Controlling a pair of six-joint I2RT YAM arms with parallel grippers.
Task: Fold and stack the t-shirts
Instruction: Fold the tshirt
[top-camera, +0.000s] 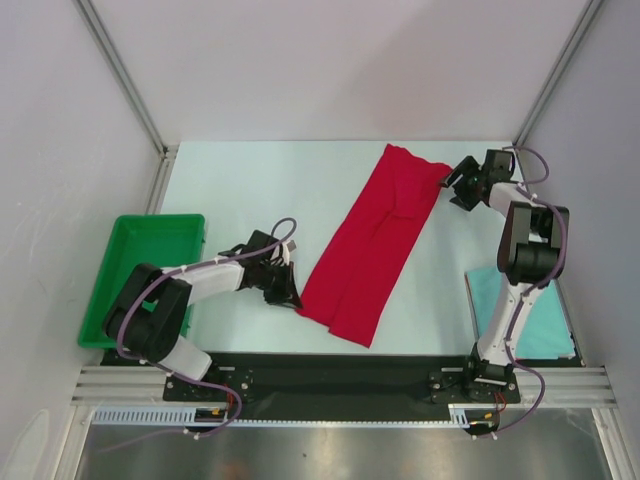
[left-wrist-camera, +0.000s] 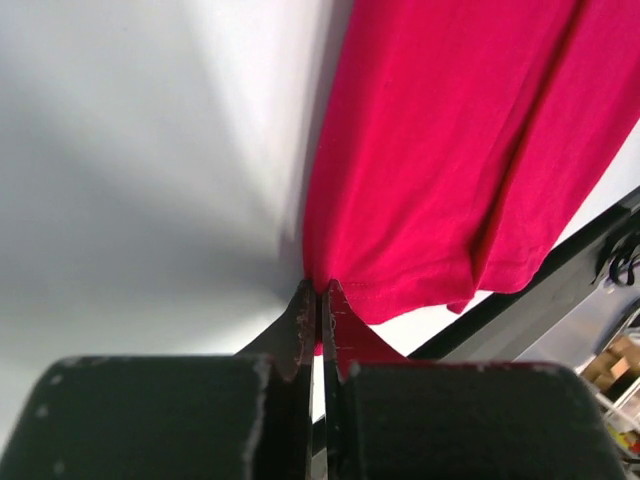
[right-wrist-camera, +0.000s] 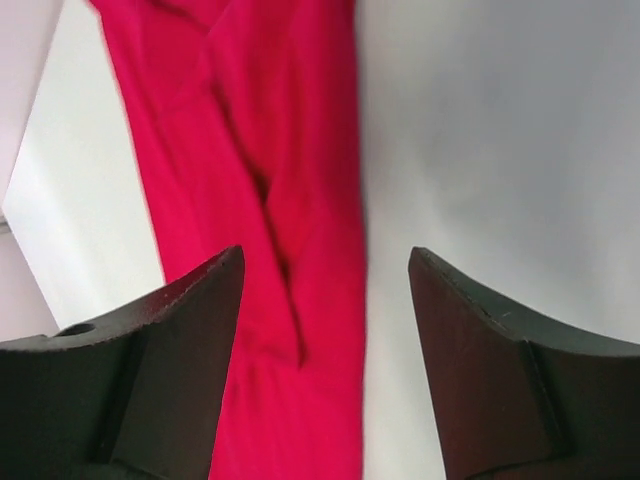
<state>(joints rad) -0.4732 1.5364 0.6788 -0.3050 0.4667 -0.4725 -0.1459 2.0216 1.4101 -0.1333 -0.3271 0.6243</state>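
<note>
From above, the red t-shirt (top-camera: 375, 245) lies as a long folded strip slanting across the middle of the table (top-camera: 250, 190). The teal t-shirt (top-camera: 545, 325) sits folded at the near right corner.

Left wrist: the left gripper (left-wrist-camera: 316, 290) is clenched on the red strip's near corner.

Right wrist: the right gripper (right-wrist-camera: 325, 260) hangs spread and empty over the strip's far end.

By my judgement, the crosswise folds and the stacking remain.

Overhead view: the right arm (top-camera: 525, 250) hides the frame-left part of the teal t-shirt (top-camera: 550, 325) at lower right. Left wrist view: the red t-shirt (left-wrist-camera: 450, 150) is cut off by the top edge, and its near corner disappears between the closed fingers (left-wrist-camera: 298, 325) of the left gripper (left-wrist-camera: 318, 288). Right wrist view: the red t-shirt is cut off at top and bottom.
</note>
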